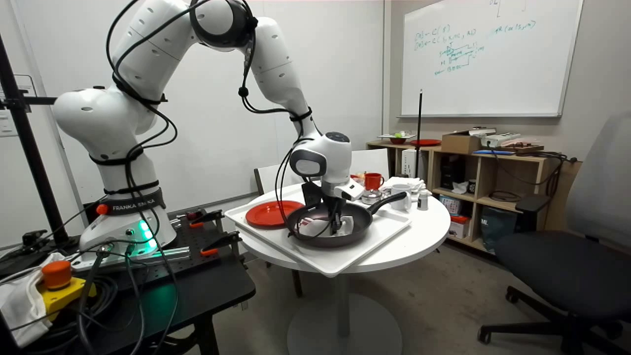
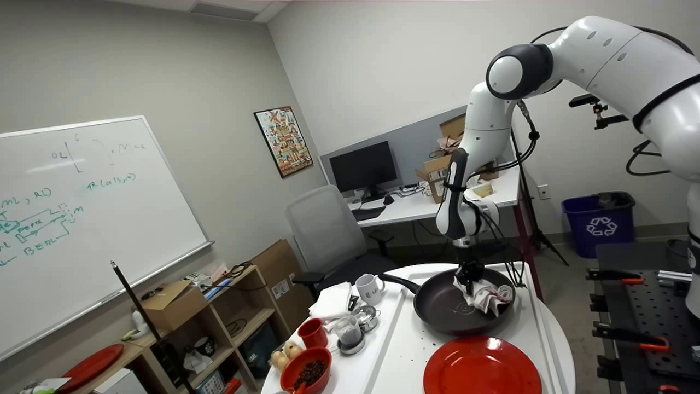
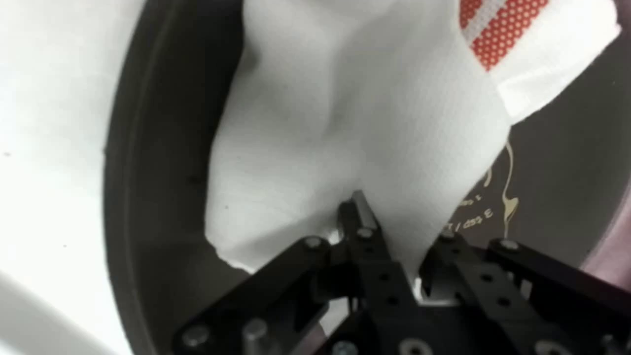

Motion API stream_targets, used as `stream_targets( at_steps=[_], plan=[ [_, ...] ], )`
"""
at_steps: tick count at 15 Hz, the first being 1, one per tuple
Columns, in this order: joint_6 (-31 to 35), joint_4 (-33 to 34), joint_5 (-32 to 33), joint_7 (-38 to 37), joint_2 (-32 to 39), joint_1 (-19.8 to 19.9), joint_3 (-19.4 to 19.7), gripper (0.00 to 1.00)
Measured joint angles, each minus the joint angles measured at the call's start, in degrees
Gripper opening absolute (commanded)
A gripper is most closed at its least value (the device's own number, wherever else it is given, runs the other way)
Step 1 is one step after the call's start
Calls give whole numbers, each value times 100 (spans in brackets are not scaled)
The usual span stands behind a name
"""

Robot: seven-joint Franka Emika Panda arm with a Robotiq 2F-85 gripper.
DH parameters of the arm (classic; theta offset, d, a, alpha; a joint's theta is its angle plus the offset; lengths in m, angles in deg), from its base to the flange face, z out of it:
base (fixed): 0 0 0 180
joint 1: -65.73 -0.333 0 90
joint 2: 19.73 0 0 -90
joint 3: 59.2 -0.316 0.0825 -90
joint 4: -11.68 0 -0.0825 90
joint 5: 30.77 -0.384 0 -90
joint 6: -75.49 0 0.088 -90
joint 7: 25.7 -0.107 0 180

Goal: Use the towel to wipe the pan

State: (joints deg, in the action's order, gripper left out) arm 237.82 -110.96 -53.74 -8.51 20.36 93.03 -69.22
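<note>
The dark round pan (image 1: 320, 241) lies on the white tray (image 1: 315, 260), its handle (image 1: 389, 201) pointing toward the mugs. It also shows in an exterior view (image 2: 443, 312) and in the wrist view (image 3: 165, 197). The white towel with red stripes (image 2: 484, 298) is bunched inside the pan, toward the side away from the handle; it also shows in the wrist view (image 3: 355, 108). My gripper (image 3: 397, 219) points down into the pan, its fingers closed around a fold of the towel. It shows in both exterior views (image 1: 336, 227) (image 2: 469, 280). One fingertip is hidden by cloth.
A red plate (image 2: 481, 366) sits on the tray beside the pan. A white mug (image 2: 370, 290), folded white cloths (image 2: 332, 302), a red mug (image 2: 313, 332), metal and clear containers (image 2: 348, 330) and a red bowl (image 2: 327, 361) stand near the tray. Dark specks lie on the tray.
</note>
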Motion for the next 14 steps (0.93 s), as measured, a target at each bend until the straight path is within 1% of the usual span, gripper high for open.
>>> stream_targets(
  at_steps=[3,6,10,14],
  plan=[
    [338,-107,-5,-290,-30,93,52,4],
    [902,-315,-5,-581,-119,135,90,4],
    [2017,-688,74,-915,-225,77,64,4],
    [3155,-976,423,-1415,-242,-235,206,4]
  ],
)
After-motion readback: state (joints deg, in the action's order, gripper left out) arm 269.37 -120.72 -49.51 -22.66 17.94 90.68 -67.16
